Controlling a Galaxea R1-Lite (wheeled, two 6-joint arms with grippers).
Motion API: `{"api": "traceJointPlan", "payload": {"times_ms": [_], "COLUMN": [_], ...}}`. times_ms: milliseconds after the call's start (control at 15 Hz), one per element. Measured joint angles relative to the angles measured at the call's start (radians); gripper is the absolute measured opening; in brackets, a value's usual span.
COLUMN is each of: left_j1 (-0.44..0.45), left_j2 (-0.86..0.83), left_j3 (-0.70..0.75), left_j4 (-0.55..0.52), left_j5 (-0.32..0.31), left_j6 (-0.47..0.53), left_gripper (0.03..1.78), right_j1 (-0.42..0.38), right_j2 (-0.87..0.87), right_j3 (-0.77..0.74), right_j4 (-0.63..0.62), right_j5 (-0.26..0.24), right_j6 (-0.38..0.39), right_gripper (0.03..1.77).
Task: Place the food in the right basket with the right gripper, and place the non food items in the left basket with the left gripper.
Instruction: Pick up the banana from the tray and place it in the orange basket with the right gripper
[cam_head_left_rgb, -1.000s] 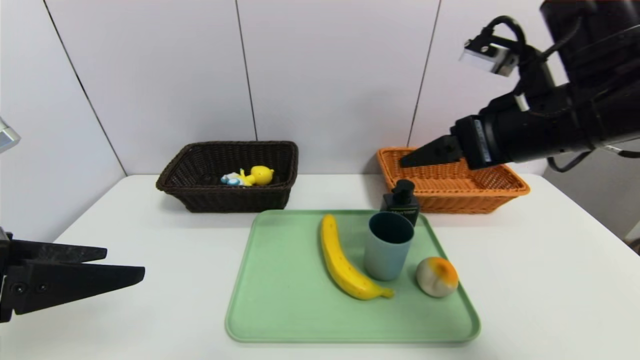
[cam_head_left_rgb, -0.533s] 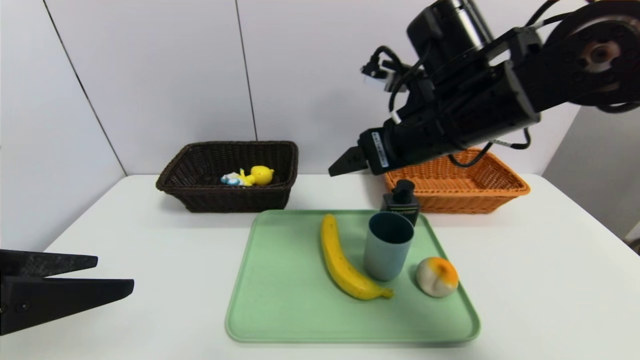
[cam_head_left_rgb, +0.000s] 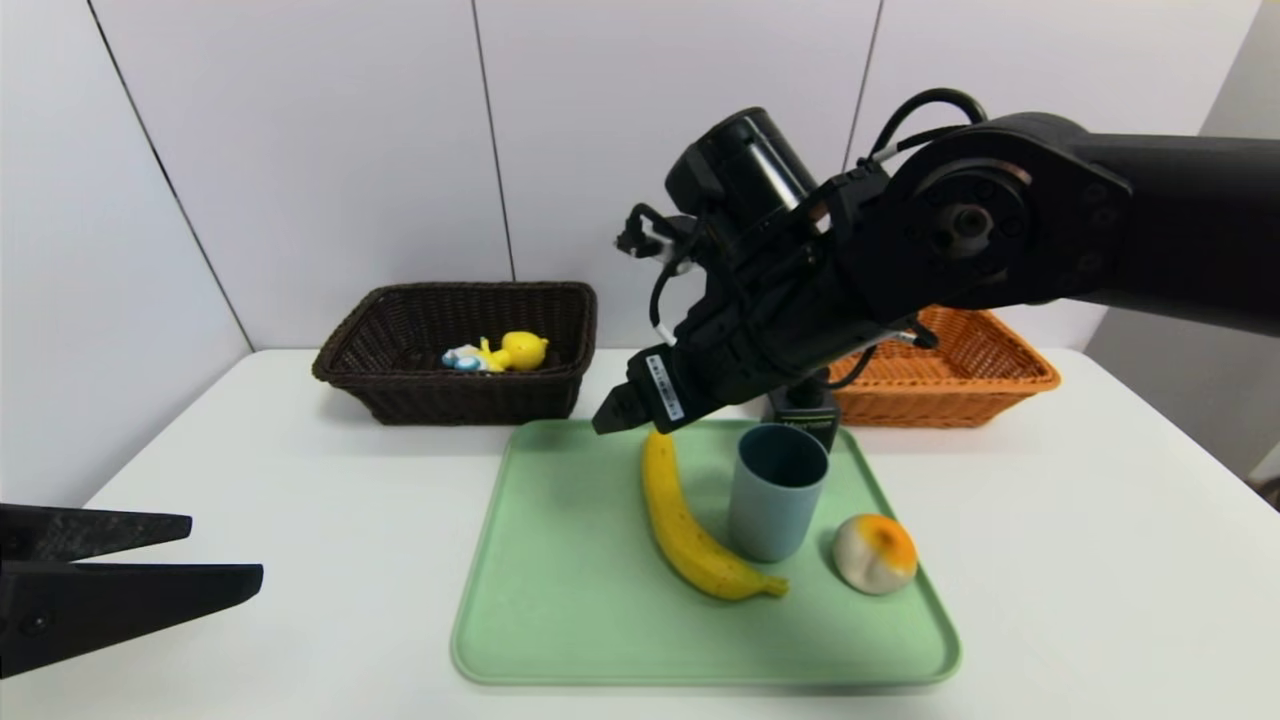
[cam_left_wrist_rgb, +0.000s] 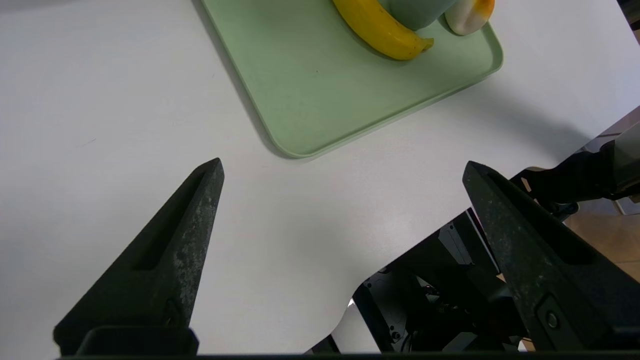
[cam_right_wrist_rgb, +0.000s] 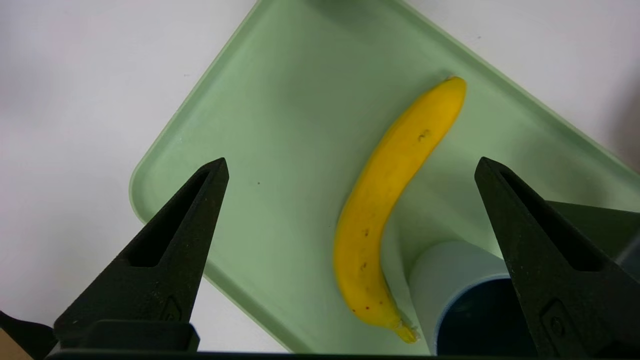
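The right hand (cam_head_left_rgb: 612, 418) hangs wide open and empty at frame centre, above the banana's (cam_head_left_rgb: 688, 525) far end on the green tray (cam_head_left_rgb: 560, 620). The left hand (cam_head_left_rgb: 215, 550), also open and empty, sits at lower left over the desk (cam_head_left_rgb: 300, 500).

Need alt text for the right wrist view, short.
The right tool, open and empty, hovers above a yellow banana lying on a pale green tray. A grey-blue cup stands on the tray right beside the banana's stem end, partly behind one finger, and the tray sits on a white table.
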Motion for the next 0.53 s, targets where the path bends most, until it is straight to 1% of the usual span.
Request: {"api": "traceJointPlan", "payload": {"times_ms": [133,400,533], "left_j1": [0.0,0.0,0.0], "left_j2": [-0.004,-0.016,-0.019], "left_j3": [0.006,0.021,0.026], "left_j4": [-0.003,-0.005,-0.008], "left_j5": [0.0,-0.001,-0.002], "left_j6": [0.0,0.001,0.001], "left_gripper": [1.69,1.69,1.69], "right_j1": [0.025,0.049,0.054], "right_j2": [0.015,0.049,0.065], "right_j3": [0.0,0.0,0.0], "right_j4": [0.001,0.001,0.001], "right_j5": [-0.022,-0.104,-0.154], "right_j6": [-0.003,-0.035,-0.051], "right_gripper": [1.7,1.7,1.7]}}
